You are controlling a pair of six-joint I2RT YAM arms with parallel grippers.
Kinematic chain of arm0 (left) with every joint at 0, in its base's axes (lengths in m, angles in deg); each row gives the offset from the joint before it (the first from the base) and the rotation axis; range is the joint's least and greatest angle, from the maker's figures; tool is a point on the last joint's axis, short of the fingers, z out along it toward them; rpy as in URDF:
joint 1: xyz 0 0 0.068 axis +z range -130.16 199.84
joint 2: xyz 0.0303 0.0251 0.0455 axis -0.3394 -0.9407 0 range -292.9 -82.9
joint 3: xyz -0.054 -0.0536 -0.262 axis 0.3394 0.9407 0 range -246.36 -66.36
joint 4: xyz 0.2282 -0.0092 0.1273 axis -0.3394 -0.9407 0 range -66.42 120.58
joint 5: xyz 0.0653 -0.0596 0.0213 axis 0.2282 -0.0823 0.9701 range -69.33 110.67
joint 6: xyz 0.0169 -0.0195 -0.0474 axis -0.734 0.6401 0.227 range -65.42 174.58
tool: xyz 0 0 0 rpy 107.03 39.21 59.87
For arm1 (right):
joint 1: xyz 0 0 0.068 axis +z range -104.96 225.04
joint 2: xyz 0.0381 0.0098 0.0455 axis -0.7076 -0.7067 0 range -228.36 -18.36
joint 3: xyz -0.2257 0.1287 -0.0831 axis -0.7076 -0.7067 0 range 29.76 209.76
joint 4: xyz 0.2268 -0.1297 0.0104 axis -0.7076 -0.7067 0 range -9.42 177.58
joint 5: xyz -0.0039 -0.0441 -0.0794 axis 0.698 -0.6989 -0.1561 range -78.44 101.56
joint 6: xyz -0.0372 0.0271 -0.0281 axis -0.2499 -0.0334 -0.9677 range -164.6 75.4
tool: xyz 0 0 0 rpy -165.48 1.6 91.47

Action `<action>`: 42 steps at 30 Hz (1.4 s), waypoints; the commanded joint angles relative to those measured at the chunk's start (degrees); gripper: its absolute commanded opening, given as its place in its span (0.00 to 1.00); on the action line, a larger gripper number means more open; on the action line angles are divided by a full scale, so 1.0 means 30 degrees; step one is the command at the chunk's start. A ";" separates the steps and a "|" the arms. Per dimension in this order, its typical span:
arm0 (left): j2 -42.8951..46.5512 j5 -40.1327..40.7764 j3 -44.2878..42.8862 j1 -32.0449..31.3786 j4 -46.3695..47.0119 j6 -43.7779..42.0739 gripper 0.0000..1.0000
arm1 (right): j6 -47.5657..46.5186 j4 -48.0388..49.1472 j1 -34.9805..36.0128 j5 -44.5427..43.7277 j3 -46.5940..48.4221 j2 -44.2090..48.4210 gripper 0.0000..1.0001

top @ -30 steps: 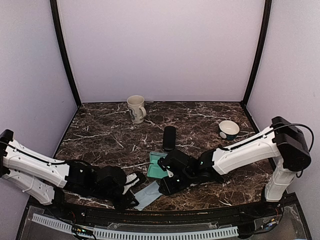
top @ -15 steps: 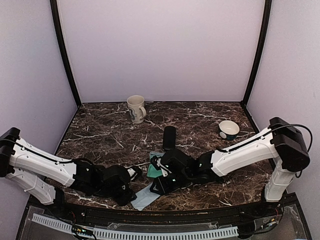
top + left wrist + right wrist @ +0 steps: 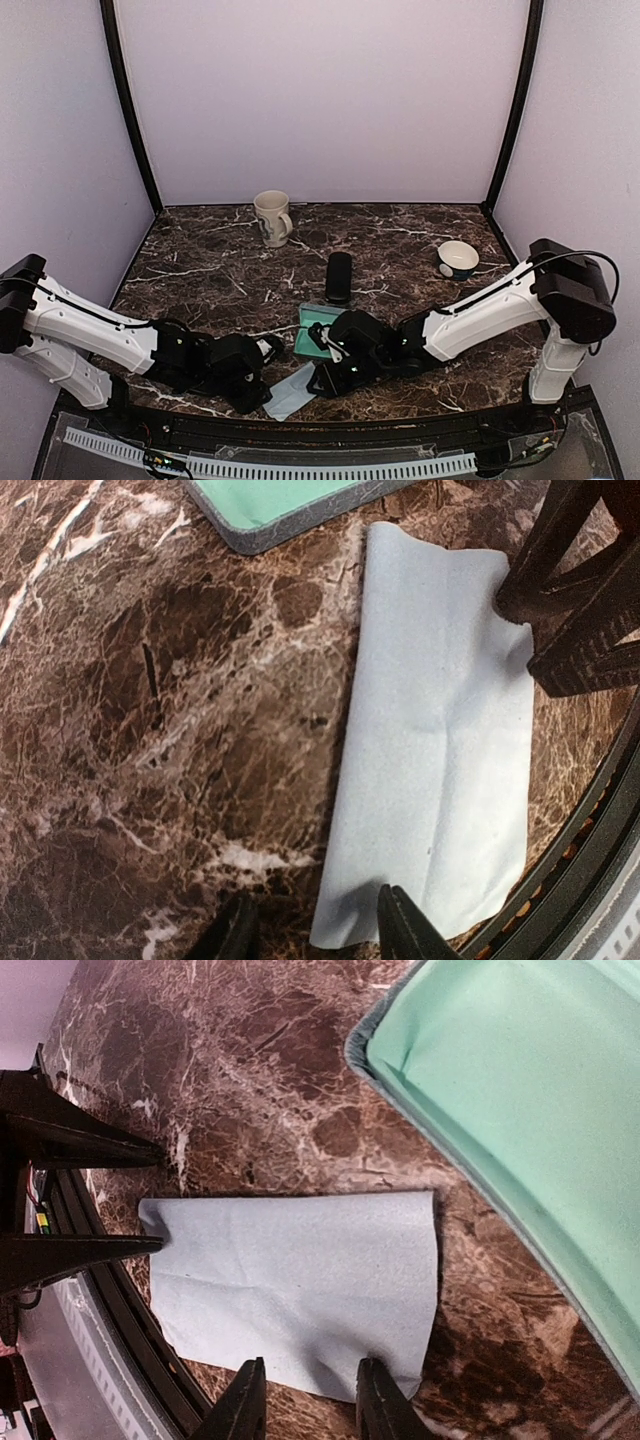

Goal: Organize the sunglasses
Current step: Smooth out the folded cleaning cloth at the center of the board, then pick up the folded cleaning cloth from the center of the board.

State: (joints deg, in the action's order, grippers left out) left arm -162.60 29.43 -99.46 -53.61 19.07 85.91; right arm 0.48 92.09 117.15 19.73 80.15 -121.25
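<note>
Sunglasses can't be made out in any view, so their spot relative to the grippers and their look can't be told. L gripper (image 3: 318,935) & R gripper (image 3: 305,1395) both stand part-open w/ nothing held, L at one end of the pale blue cloth (image 3: 440,760), R near the other, cloth flat beside the open green-lined case (image 3: 520,1110). Vs a sec ago both arms have edged closer to the cloth.

no words to read
no letters, numbers or signs show on anything in the three views. the mug (image 3: 272,217) at the back of the surface (image 3: 400,250) has a dark mark on its side, but it is too small to read.
</note>
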 commanded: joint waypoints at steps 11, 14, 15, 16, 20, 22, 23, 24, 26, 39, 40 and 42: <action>0.0852 0.0042 0.0064 0.0052 -0.1147 -0.0136 0.43 | 0.0618 -0.0749 0.0042 -0.0338 -0.1463 0.2725 0.41; 0.1250 -0.0312 -0.0014 0.0090 -0.0569 -0.0268 0.45 | 0.0525 -0.0776 -0.0028 -0.0789 -0.1347 0.3203 0.44; 0.1404 -0.0541 -0.0019 0.0135 -0.0263 -0.0288 0.45 | 0.0441 -0.0934 -0.0120 -0.0949 -0.1254 0.3256 0.44; 0.1577 -0.0819 -0.0001 0.0200 0.0017 -0.0297 0.46 | 0.0299 -0.1156 -0.0215 -0.1035 -0.1124 0.3215 0.45; 0.1785 -0.2290 0.0032 0.0876 0.1199 -0.0307 0.46 | -0.0111 -0.1588 -0.0764 -0.1399 -0.0716 0.2852 0.43; 0.1584 -0.2683 -0.0057 0.1051 0.1393 -0.0321 0.46 | -0.0369 -0.1599 -0.1022 -0.1465 -0.0539 0.2561 0.42; 0.1464 -0.2859 -0.0075 0.1135 0.1465 -0.0357 0.45 | -0.0491 -0.1553 -0.1170 -0.1509 -0.0420 0.2366 0.41; 0.1317 -0.2966 -0.0085 0.1181 0.1551 -0.0387 0.44 | -0.0586 -0.1456 -0.1277 -0.1497 -0.0303 0.2173 0.41; 0.1084 -0.3110 -0.0109 0.1263 0.1647 -0.0452 0.43 | -0.0746 -0.1284 -0.1427 -0.1412 -0.0077 0.1788 0.40; 0.0259 -0.3478 0.0048 0.1390 0.2251 -0.0110 0.37 | -0.1376 -0.1079 -0.1918 -0.1319 0.0283 0.0587 0.38; 0.0259 -0.3490 0.0052 0.1386 0.2202 -0.0078 0.37 | -0.1415 -0.1038 -0.1967 -0.1275 0.0283 0.0538 0.39; 0.0259 -0.3453 0.0072 0.1383 0.2135 0.0005 0.39 | -0.1550 -0.0907 -0.2101 -0.1233 0.0283 0.0504 0.40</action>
State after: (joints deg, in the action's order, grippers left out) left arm -161.75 19.48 -99.33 -49.74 25.00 85.30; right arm -2.76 87.57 111.91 16.25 79.69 -118.87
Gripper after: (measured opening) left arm 0.375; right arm 0.388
